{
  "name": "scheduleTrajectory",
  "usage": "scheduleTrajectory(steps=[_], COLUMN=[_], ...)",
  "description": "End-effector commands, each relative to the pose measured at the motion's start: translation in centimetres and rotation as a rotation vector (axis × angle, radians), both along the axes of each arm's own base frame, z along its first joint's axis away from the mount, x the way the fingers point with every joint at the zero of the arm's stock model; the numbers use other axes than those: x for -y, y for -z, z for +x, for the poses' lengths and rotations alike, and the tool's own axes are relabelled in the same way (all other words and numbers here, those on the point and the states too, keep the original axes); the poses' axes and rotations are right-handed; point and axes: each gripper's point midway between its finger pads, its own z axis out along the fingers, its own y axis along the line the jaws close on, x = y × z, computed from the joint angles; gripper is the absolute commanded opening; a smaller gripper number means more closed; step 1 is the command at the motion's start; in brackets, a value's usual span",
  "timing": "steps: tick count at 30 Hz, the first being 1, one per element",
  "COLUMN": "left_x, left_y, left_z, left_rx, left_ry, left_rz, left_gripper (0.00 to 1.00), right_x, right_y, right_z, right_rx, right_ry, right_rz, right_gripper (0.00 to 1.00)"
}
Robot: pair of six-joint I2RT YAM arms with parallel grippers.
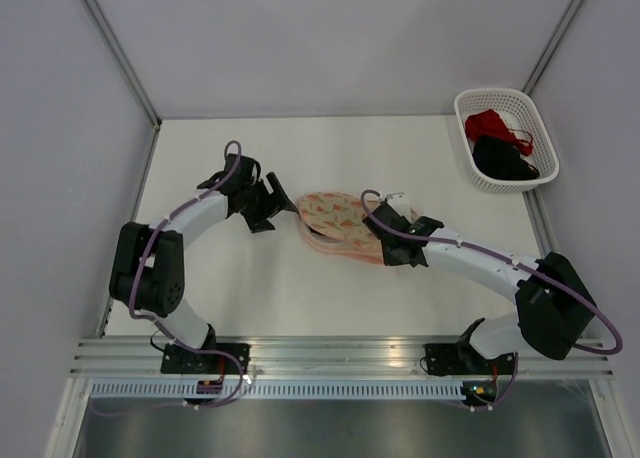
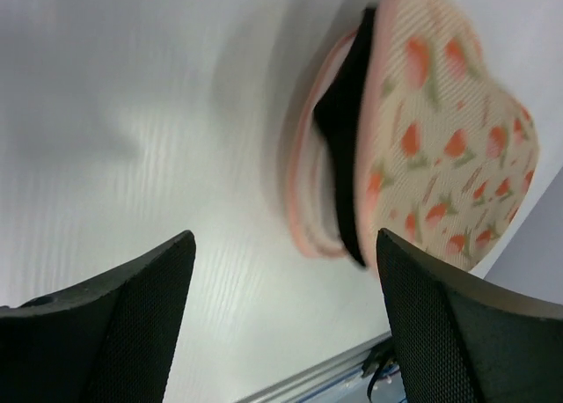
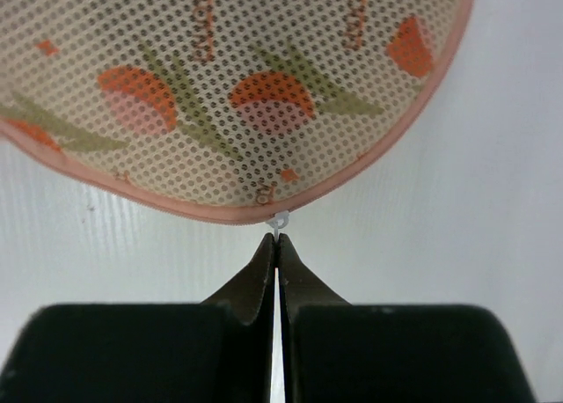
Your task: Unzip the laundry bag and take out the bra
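The bag (image 1: 338,223) is lying flat pretty much dead centre of the counter (image 1: 250,298), printed side up. Its long side runs left to right, a bit skewed, so the right end sits closer to the near edge. From the left wrist cam you can see it's gaping along its edge. The bra (image 2: 341,130) is right there inside, a black strip sandwiched between the two padded halves. As far as I can tell, none of it hangs out past the rim.

The left gripper (image 2: 283,245) is just beside the bag's left end. Its fingers (image 2: 123,324) are spread wide with nothing between them. Can't tell from these views whether it's actually touching the bag.

The right gripper (image 3: 278,241) is at the bag's right end, on the side facing the near edge. Its fingers are pressed fully together, and the tips are pinching the tiny white zip pull (image 3: 278,219) right at the pink piping. The mesh with the orange-and-green print fills the wrist view just beyond the tips.

Over in the far right corner there's a white basket (image 1: 515,185) with a red garment (image 1: 488,125) and a dark garment (image 1: 505,161) in it. It's well apart from the bag and both arms.
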Motion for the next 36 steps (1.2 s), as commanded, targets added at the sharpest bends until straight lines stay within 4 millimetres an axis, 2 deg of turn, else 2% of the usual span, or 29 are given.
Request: scheduleTrajectory(steps=[1,2,3,4,5,7,8,9,10,13,14,15,18,19,24,27,30,33,34,35,36], left_x=[-1.9,-1.8,-1.4,-0.5,-0.3,1.4,1.9,2.8,4.0,6.4,7.0,8.1,9.8,10.9,13.4,13.8,13.7,13.6,13.6,13.5,13.4], left_y=[-1.0,-1.2,-1.2,-1.6,-1.6,-2.6,-2.2,-3.5,-3.9,-3.8,-3.6,-2.6,-2.3,-2.5,-0.9,0.6,1.5,1.8,1.6,1.7,1.5], left_z=[-4.2,-6.0,-7.0,-8.2,-9.4,-10.8,-11.6,-11.2,-11.7,-11.6,-11.6,-12.0,-11.5,-11.0,-10.7,-10.6,-10.4,-10.0,-9.9,-9.6,-9.3], left_rx=[-0.017,0.007,0.009,0.000,0.016,0.018,0.007,0.065,0.054,0.031,0.013,-0.025,-0.028,-0.007,-0.043,-0.078,-0.090,-0.073,-0.065,-0.059,-0.050], left_ry=[-0.098,-0.098,-0.096,-0.094,-0.095,-0.088,-0.083,-0.066,-0.047,0.013,0.025,0.053,0.057,0.064,0.074,0.038,0.019,0.011,0.011,0.002,0.001], left_rz=[0.015,-0.024,-0.054,-0.105,-0.136,-0.232,-0.262,-0.315,-0.348,-0.346,-0.348,-0.342,-0.343,-0.365,-0.355,-0.330,-0.312,-0.299,-0.297,-0.289,-0.287], left_gripper=[0.87,0.87,0.87,0.87,0.87,0.88,0.89,0.92,0.93,0.94,0.94,0.94,0.94,0.94,0.93,0.92,0.85,0.63,0.49,0.43,0.33], right_x=[-2.8,-4.3,-6.5,-7.4,-9.9,-11.4,-12.3,-12.8,-13.2,-13.8,-14.1,-14.4,-14.9,-15.0,-15.0,-15.0,-15.0,-14.6,-14.4,-14.2,-13.9], right_y=[0.1,0.4,0.4,0.5,-0.4,-0.7,-1.2,-1.6,-1.8,-2.3,-2.5,-2.9,-3.4,-3.4,-3.6,-3.8,-4.0,-3.7,-3.5,-3.3,-3.1], right_z=[-1.0,-1.0,-2.5,-3.1,-3.9,-4.5,-4.6,-4.8,-4.7,-4.9,-5.0,-5.2,-5.6,-5.7,-6.1,-6.3,-6.4,-6.5,-6.6,-6.6,-6.6], right_rx=[-0.046,-0.046,-0.105,-0.121,-0.145,-0.165,-0.158,-0.161,-0.162,-0.168,-0.166,-0.164,-0.164,-0.165,-0.165,-0.160,-0.158,-0.159,-0.167,-0.170,-0.170], right_ry=[-0.105,-0.162,-0.237,-0.268,-0.349,-0.394,-0.424,-0.439,-0.450,-0.473,-0.483,-0.496,-0.520,-0.525,-0.531,-0.537,-0.540,-0.535,-0.528,-0.523,-0.519], right_rz=[0.144,0.212,0.324,0.375,0.495,0.570,0.612,0.633,0.641,0.660,0.674,0.689,0.713,0.715,0.728,0.743,0.749,0.734,0.724,0.713,0.697], right_gripper=[0.00,0.00,0.00,0.01,0.00,0.00,0.00,0.01,0.00,0.01,0.00,0.01,0.00,0.01,0.00,0.00,0.01,0.01,0.01,0.00,0.00])
